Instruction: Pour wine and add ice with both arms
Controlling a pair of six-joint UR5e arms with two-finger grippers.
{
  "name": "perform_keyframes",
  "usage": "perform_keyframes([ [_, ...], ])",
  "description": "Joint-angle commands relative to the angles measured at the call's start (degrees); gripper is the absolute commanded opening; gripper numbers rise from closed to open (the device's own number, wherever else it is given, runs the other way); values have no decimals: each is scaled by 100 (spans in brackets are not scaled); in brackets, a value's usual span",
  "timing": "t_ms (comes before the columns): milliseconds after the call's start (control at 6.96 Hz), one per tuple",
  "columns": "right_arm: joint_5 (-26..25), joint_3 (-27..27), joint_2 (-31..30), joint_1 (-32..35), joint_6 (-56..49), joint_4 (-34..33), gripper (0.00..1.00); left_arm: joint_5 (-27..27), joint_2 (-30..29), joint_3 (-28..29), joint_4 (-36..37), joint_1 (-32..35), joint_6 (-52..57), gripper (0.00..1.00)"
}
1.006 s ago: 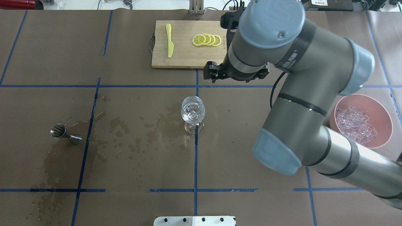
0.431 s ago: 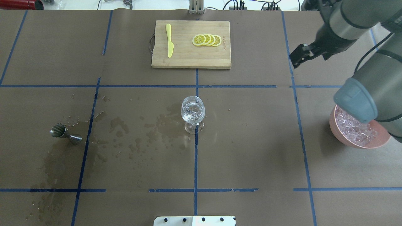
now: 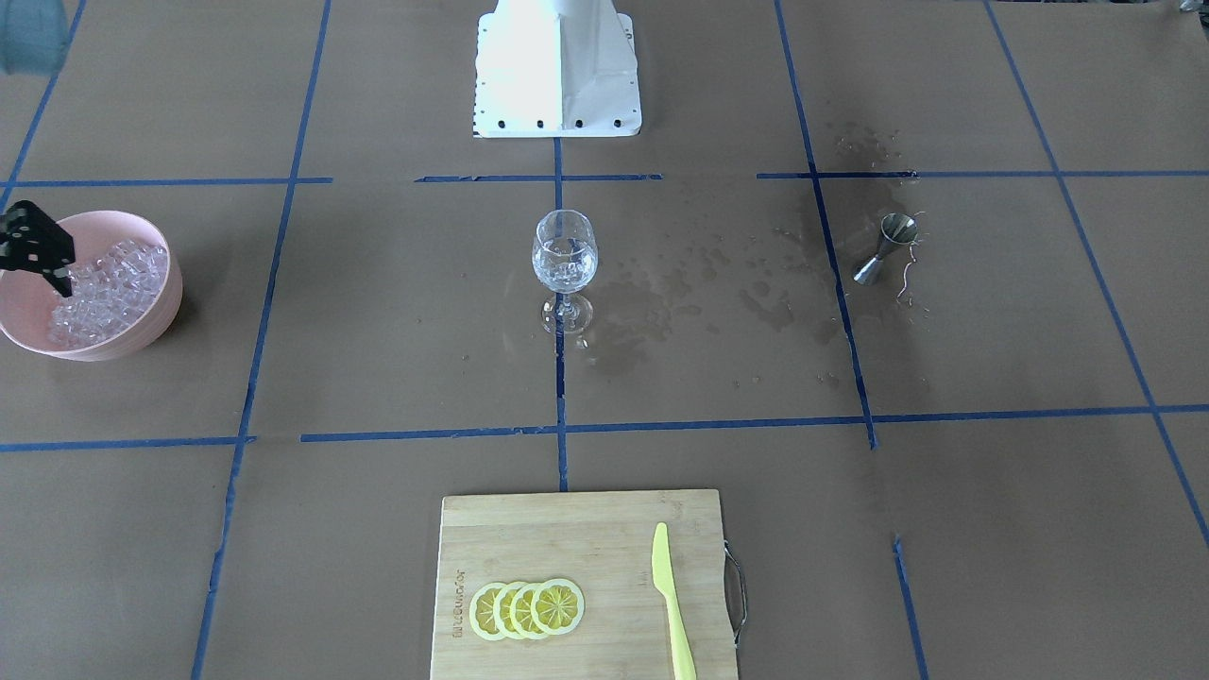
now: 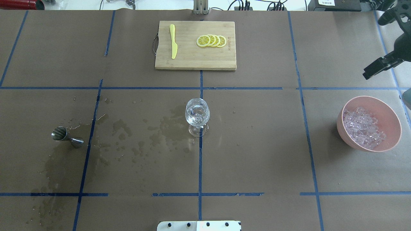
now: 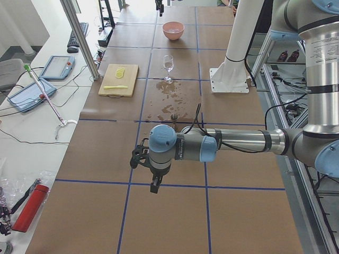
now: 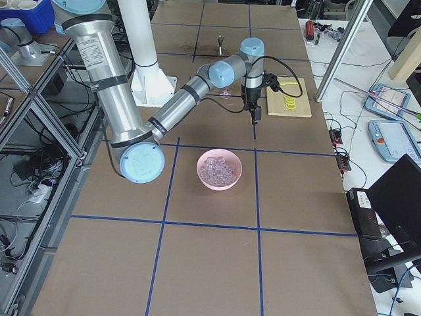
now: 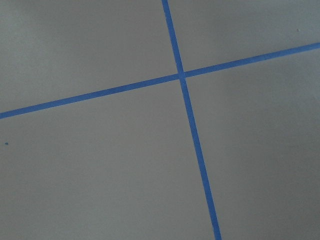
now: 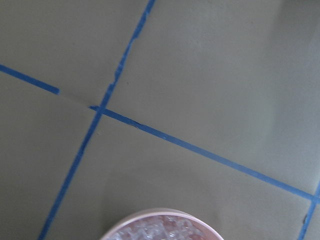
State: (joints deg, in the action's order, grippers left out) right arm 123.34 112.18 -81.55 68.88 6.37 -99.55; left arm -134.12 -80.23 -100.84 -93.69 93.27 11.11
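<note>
Wine (image 4: 196, 118) sits in a glass (image 4: 198, 131) mid-surface; ice (image 4: 362, 128) fills a bowl (image 4: 390, 110) by the right edge. Right gripper (image 4: 367, 74) hovers near the far-right corner; whether its jaws are apart cannot be told. Likely the ice step: next, move on past the bowl.

Small amt of clear wine (image 4: 197, 118) sits in the upright stemmed glass (image 4: 196, 130) at table centre. The ice (image 4: 362, 128), a glittery heap of small clear cubes, lies in the pink bowl (image 4: 393, 122) on the robot's R side, well apart from the glass. R arm (image 6: 191, 92) stretches over the table w/ R gripper (image 4: 367, 75) raised, pointing down near the bowl. L arm (image 5: 238, 140) reaches over the L end, L gripper (image 5: 154, 188) pointing down.
</note>
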Motion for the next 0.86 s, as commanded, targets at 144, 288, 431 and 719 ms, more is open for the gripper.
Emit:
perform_keyframes([
  [144,120,-539,-1026,888,-1392,120,100,0,-1,-5,-9,-2,5,100],
  [288,164,-618,-1308,1108,-1411,120,100,0,-1,-5,-9,-2,5,100],
  [431,234,-671,-1633,1328,-1472,163,100,0,-1,-5,-17,-2,5,100],
  [719,662,-1737,-2171,1653,-1464,2139,100,35,-1,21,-9,-10,-3,100],
])
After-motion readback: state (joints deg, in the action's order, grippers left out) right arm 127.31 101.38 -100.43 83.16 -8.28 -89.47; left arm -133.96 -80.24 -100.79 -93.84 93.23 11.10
